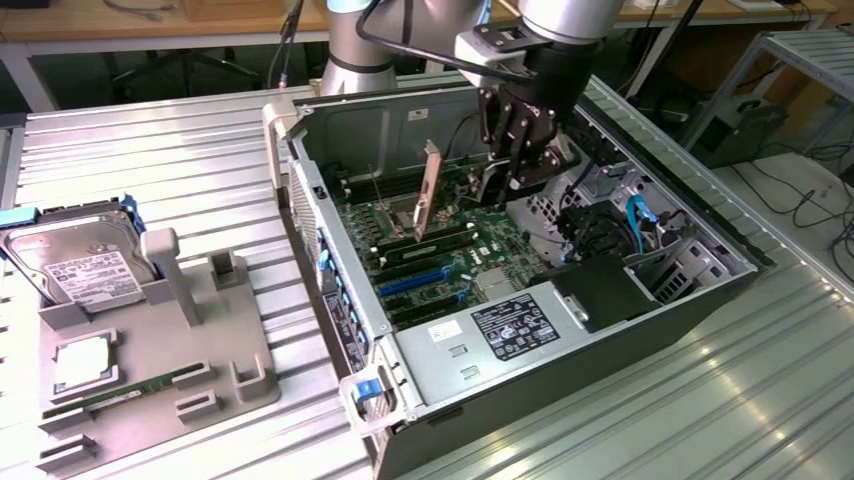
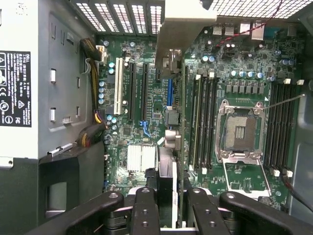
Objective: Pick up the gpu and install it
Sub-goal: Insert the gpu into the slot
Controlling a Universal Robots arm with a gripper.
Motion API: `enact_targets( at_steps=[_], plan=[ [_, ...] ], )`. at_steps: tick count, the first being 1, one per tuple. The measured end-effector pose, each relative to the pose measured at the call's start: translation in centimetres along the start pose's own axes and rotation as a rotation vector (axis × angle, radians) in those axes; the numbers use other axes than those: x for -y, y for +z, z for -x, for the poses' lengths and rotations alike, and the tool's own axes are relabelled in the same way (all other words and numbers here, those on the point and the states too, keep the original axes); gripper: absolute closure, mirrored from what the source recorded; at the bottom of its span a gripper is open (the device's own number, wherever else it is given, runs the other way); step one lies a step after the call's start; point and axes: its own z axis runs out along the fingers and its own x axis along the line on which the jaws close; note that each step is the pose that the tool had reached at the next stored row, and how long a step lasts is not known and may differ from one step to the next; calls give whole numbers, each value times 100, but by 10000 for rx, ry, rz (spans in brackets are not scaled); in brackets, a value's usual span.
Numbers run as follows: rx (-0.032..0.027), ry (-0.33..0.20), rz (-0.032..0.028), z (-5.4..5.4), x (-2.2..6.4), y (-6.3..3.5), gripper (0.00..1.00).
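The gpu (image 1: 427, 195) stands on edge inside the open computer case (image 1: 310, 215), its pale metal bracket toward the case's rear wall. My gripper (image 1: 514, 185) reaches down into the case and is shut on the card's other end. In the wrist view the gpu (image 2: 169, 161) runs edge-on away from between my two black fingers (image 2: 144, 210), with its bracket (image 2: 181, 24) at the far end. It hangs over the motherboard (image 2: 234, 63), in line with the blue slot (image 2: 169, 93) beside the black slots. I cannot tell whether its lower edge touches a slot.
A power supply (image 1: 514, 325) with a black label fills the case's near end. Cables and drive bays (image 1: 627, 235) crowd the exterior view's right. Left of the case, a grey holder (image 1: 200, 370) carries a hard drive (image 1: 80, 265), a processor chip (image 1: 80, 360) and a RAM stick (image 1: 134, 390).
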Motion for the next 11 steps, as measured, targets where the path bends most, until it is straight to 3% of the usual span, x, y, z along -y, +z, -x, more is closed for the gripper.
enact_targets(
  at_steps=[11],
  plan=[
    [4,-1,52,-2,0,69,72]
  ],
)
